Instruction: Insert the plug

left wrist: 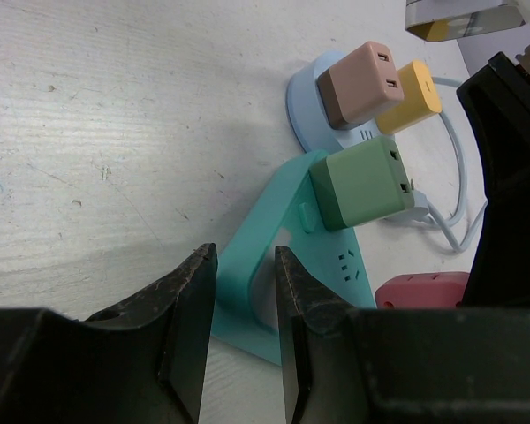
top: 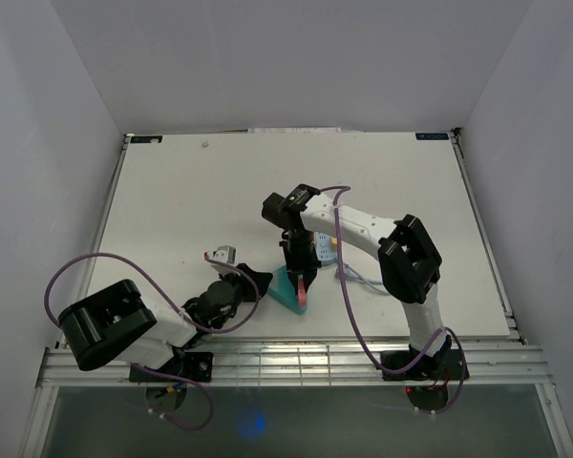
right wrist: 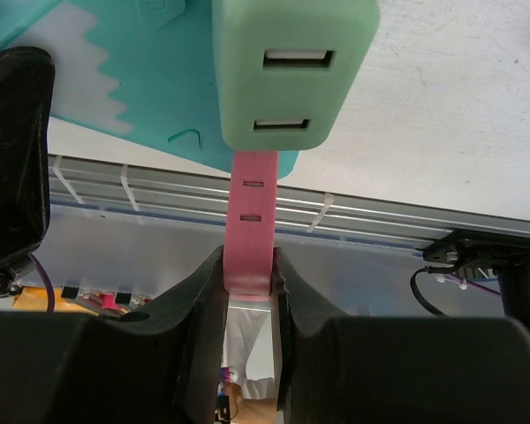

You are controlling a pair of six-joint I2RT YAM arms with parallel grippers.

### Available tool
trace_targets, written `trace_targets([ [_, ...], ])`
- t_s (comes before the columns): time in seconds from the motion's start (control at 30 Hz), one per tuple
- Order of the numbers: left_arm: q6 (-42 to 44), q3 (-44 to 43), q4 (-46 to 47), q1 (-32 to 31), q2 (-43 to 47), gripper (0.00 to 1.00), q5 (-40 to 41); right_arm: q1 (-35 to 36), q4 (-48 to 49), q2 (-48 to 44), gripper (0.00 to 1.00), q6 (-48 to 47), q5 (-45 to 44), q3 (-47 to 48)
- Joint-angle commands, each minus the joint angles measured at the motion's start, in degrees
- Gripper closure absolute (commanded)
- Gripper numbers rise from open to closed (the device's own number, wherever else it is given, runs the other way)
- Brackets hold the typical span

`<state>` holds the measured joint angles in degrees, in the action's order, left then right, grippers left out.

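Teal power strip flat on white table, near end clamped between the narrowly set fingers of left gripper. Green cube plug seated upright in the strip's face. Pink plug pinched at its rear end in right gripper, held against the strip's face just beside the green cube plug; prongs hidden, seating not determinable. Pale blue power strip just beyond the teal strip's far end, carrying brown cube plug and yellow cube plug side by side.
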<state>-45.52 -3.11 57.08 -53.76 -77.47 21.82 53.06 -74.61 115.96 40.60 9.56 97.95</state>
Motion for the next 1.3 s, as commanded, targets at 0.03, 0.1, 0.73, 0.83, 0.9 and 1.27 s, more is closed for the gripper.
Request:
trace_targets([
  [0.03,-1.6,6.7,0.6,-2.6,-0.4,0.59,-4.4,1.3,13.2,2.4,0.92,1.8,1.1,0.8],
  [0.1,-1.7,6.6,0.6,-2.9,-0.6,0.59,-4.0,1.3,13.3,3.0,0.92,1.7,1.2,1.3],
  [0.73,-5.1,10.2,2.4,-8.5,1.1,0.59,1.1,-1.8,18.3,-1.2,0.92,3.9,-2.8,-6.5],
  [0.83,-5.8,10.1,2.4,-10.0,1.0,0.59,2.6,-1.8,21.6,-2.5,0.92,5.4,-3.2,-9.7],
  [0.9,-6.0,9.7,2.4,-10.8,0.7,0.59,3.6,-1.8,23.2,-3.5,0.92,6.4,-3.1,-11.1],
  [1.27,-7.4,10.0,2.9,-12.3,-1.1,0.58,5.8,0.4,29.6,-6.4,0.92,9.9,-7.6,-15.5],
])
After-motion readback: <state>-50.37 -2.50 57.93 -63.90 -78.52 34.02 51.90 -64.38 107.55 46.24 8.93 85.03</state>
